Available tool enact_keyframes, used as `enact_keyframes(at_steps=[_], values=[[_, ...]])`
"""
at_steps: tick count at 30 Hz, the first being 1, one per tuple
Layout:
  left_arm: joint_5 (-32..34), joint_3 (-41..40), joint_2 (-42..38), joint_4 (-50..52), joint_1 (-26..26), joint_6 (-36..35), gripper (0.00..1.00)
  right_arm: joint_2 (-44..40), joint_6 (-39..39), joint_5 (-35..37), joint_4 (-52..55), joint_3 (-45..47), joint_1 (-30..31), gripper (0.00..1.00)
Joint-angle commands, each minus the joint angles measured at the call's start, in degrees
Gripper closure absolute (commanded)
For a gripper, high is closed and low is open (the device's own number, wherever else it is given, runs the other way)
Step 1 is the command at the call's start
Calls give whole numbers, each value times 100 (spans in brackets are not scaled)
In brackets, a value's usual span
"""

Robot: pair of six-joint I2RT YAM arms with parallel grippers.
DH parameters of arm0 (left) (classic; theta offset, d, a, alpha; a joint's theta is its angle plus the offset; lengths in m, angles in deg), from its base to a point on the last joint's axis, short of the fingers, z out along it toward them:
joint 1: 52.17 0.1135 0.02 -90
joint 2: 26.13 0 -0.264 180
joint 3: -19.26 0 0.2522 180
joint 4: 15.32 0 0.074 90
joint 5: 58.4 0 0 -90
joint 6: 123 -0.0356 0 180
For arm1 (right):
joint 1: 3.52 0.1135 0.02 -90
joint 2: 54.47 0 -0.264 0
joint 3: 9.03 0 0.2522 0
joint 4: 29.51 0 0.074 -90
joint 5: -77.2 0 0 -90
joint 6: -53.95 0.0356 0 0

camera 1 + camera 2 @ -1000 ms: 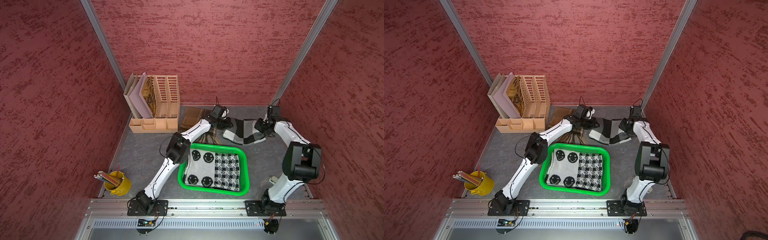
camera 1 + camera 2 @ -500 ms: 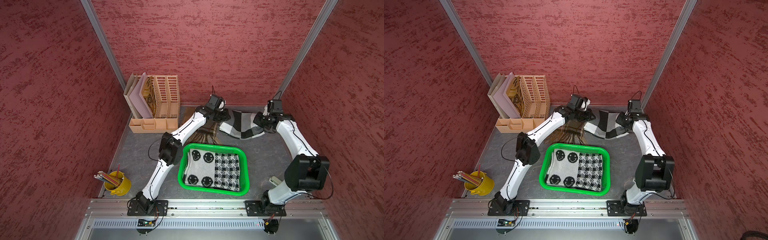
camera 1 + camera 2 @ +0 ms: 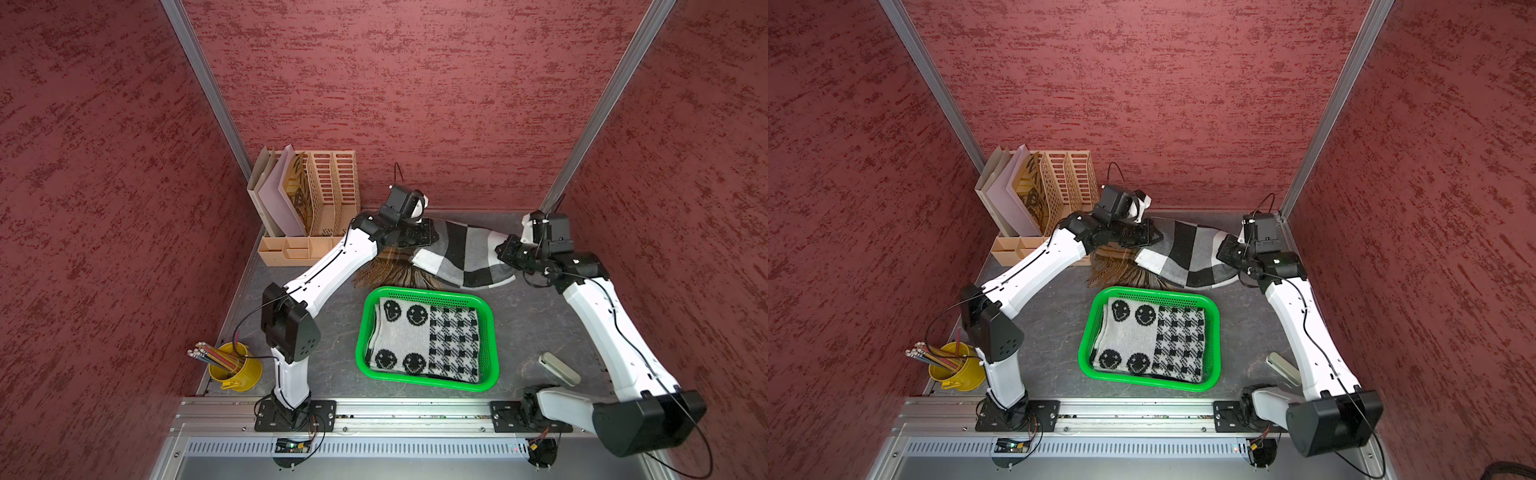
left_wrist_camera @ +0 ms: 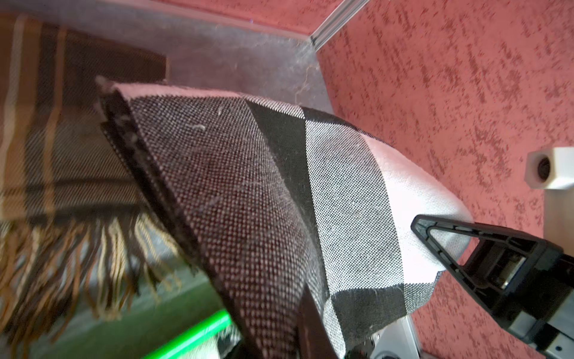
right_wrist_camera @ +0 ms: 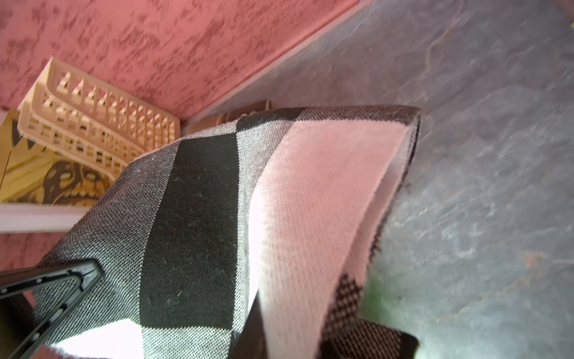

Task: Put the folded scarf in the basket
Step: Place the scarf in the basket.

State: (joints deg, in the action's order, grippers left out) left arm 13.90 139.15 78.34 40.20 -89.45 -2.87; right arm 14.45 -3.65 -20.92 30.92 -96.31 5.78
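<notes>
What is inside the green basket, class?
A folded black-and-white knitted scarf with smiley faces and checks lies flat in the basket. It covers most of the floor, so anything beneath cannot be seen.

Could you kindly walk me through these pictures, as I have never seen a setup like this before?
This is a tabletop robot with two white-and-black arms, each ending in a pair of fingers. Two pictures look down from one camera head above the whole scene. The other two come from small cameras on the arms' wrists, hence the close-ups of cloth. On the grey table stand a shallow bright green plastic mesh basket holding a folded black-and-white knitted scarf with smiley faces, a tan slotted file organiser and a small yellow bucket of pencils. A brown fringed scarf lies at the back. The left fingers and the right fingers are each closed on an end of a black, grey and white checked woven scarf, holding it up between them behind the basket.
</notes>
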Motion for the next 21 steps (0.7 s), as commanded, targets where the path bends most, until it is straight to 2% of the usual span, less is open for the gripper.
enact_keyframes(at_steps=[1, 10, 16, 21], values=[[182, -585, -653, -194, 36, -75, 100, -444, 343, 10, 191, 283, 320, 100], [504, -2398, -2135, -242, -88, 62, 100, -1319, 900, 309, 480, 958, 1163, 100], [720, -3141, -2851, -149, -217, 234, 100, -1581, 1221, 535, 553, 1298, 1755, 100], [784, -3581, -3146, -115, -304, 374, 100, -1637, 1525, 745, 481, 1541, 2268, 100]])
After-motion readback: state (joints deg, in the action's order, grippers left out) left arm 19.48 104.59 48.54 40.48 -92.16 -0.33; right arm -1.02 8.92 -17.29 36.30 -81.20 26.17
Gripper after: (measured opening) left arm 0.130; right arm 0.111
